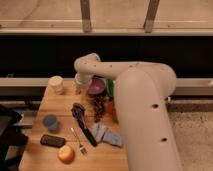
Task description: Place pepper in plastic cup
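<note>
We reckon that orange-red bit half hidden by the arm is a bowl, well apart from the blue cup (50, 121) on the bench (62, 107). The gripper (79, 90) hangs at the back between the cream cup (56, 84) and purple bowl (97, 86). We can't tell if it's open or closed, and we'd guess there's been no pickup yet.

The plastic cup (50, 121) was a short blue-grey round one, sitting upright near the left edge of the worktop (60, 105). The red bowl was just an orange-red bit further right, half hidden, well apart from the cup. The end effector (79, 89) hung over the worktop's back edge.
</note>
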